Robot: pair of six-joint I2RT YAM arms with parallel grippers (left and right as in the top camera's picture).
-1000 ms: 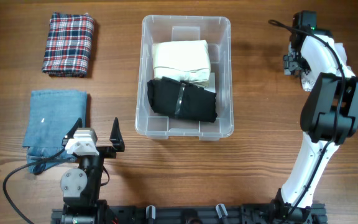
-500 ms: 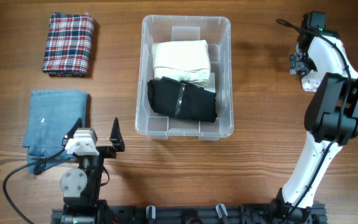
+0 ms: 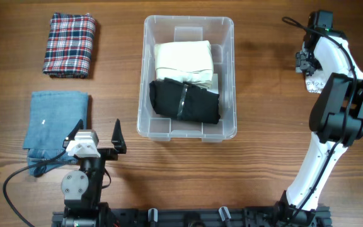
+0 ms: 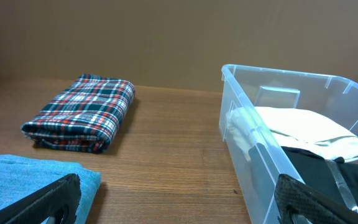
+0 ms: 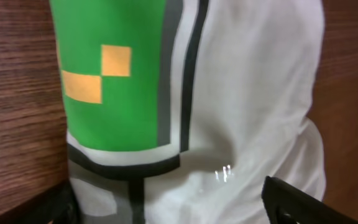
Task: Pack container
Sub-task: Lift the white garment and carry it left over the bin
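Container [image 3: 189, 19] sat mid-surface toward the far edge, with two folded cloths [image 3: 183, 60] inside. Left end effector [image 3: 96, 133] was spread and idle at the near-left edge. Right end effector [image 3: 304, 63] was spread over a white-green folded cloth near the far-right corner, probably the pick step. Next move called for pinching it and carrying it to the container.

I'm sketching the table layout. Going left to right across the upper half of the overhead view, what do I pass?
plaid cloth → container → right arm. The blue cloth spans the same stretch as the plaid one, so it is left out.
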